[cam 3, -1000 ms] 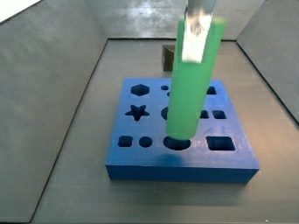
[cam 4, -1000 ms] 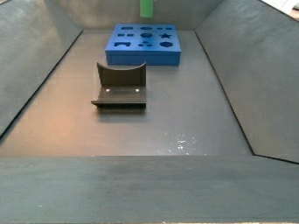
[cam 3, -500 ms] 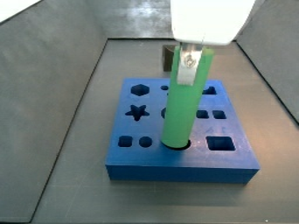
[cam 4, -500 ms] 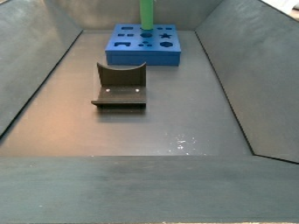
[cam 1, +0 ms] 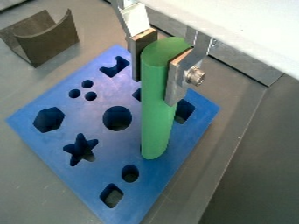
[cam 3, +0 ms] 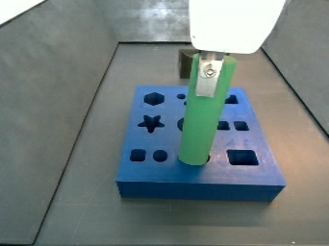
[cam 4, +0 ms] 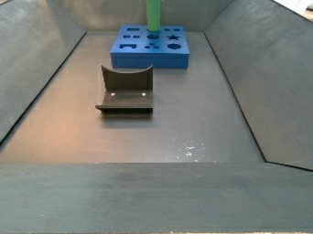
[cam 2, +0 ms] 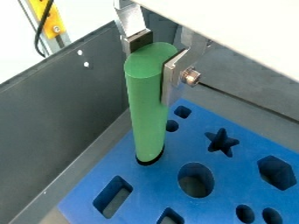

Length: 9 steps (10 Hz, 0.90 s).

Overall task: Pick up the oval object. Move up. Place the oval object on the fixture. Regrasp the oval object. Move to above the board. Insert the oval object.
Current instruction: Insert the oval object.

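Now we are keeping the gripper [cam 1: 162, 63] clenched on the smooth green oval rod [cam 1: 159, 101], vertical, lowering squarely into the blue slab board's [cam 1: 70, 131] oval hole.

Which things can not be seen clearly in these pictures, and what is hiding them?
- The hole's shape: the rod covers it.
- The gripper: in a side view, the frame edge cuts it off.
- The fixture: cut off by the frame edge in a wrist view, mostly behind the rod in a side view.
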Motion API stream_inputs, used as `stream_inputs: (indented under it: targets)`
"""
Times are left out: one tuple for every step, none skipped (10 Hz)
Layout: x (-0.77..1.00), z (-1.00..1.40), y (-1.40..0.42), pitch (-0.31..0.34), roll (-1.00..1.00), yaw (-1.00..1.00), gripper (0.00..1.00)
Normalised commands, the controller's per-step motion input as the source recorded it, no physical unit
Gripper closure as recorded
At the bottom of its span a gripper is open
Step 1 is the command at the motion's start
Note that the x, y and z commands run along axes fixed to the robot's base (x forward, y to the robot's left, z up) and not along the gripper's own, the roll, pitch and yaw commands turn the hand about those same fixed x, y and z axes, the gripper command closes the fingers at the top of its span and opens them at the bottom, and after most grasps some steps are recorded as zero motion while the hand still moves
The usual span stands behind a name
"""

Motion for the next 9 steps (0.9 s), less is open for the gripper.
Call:
stream_inputs:
  targets:
    - [0.37, -0.33, 0.00, 0.000, 0.04, -0.02, 1.00]
    - [0.34, -0.35, 0.00, 0.000, 0.06, -0.06, 1.00]
    - [0.11, -0.43, 0.01, 0.000, 0.06, -0.06, 1.00]
    - [0.00, -0.55, 0.00, -0.010, 0.09, -0.05, 1.00]
    - [-0.09, -0.64, -0.02, -0.047, 0.13, -0.04, 1.00]
    - [-0.03, -0.73, -0.03, -0.056, 0.18, 0.00, 1.00]
    - [-0.07, -0.68, -0.05, -0.074, 0.21, 0.00, 1.00]
    - [0.00, 0.00, 0.00, -0.009, 0.00, 0.00, 1.00]
    - [0.00, 0.00, 0.00, 0.000, 0.00, 0.00, 1.00]
